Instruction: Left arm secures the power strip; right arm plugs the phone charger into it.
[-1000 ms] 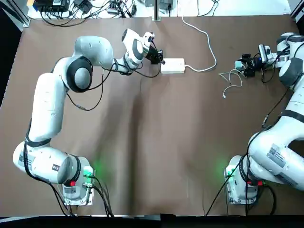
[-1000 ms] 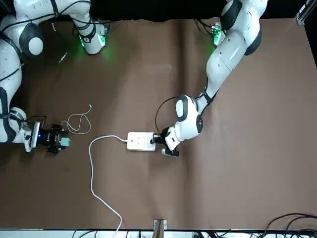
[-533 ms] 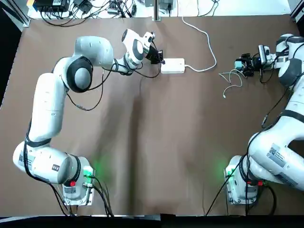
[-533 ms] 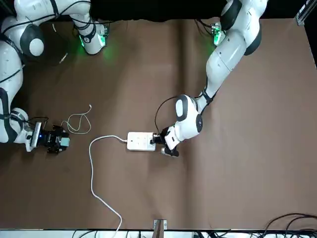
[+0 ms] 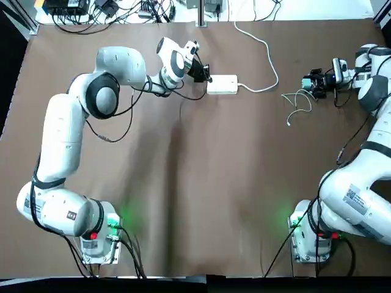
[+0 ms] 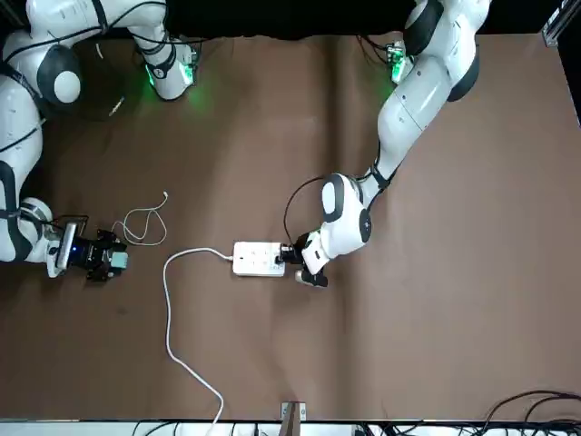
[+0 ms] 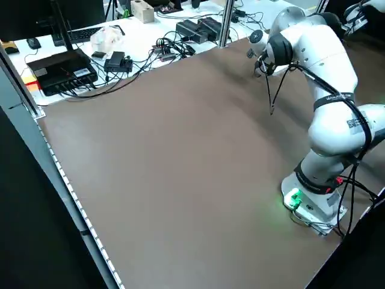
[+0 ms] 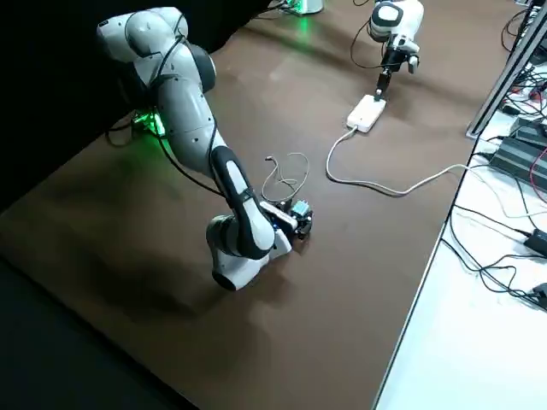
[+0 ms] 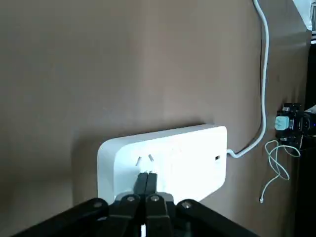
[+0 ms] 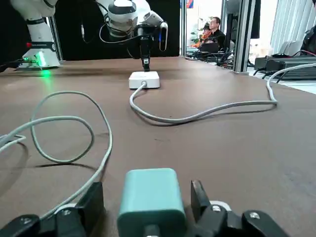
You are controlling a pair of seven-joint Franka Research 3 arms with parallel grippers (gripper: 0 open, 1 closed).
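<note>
The right gripper (image 10: 147,193), out by the table's right side, has held still over the last second, so the charger's heading has not altered and it has hardly come nearer the strip. Its fingers stand about the phone charger (image 10: 152,197) but are still open and do not hold it yet. The charger is a small teal-green block with rounded edges, resting on the table between the open fingers. Beside it, the thin white cable (image 10: 107,143) lies in loose loops, which could snag or tug during the carry.

Farther off and well apart from the charger, the power strip (image 9: 173,163) lies flat on the table (image 5: 220,183), in the same place as before. It is a white, round-cornered block with slotted openings on top and a thick white cord (image 9: 264,74) from one end. The left gripper (image 9: 146,176) is at the other end, its fingers closed together against the top, apparently pinning it. The next move should be to close on the charger, bring it across and line its prongs up with the slots
</note>
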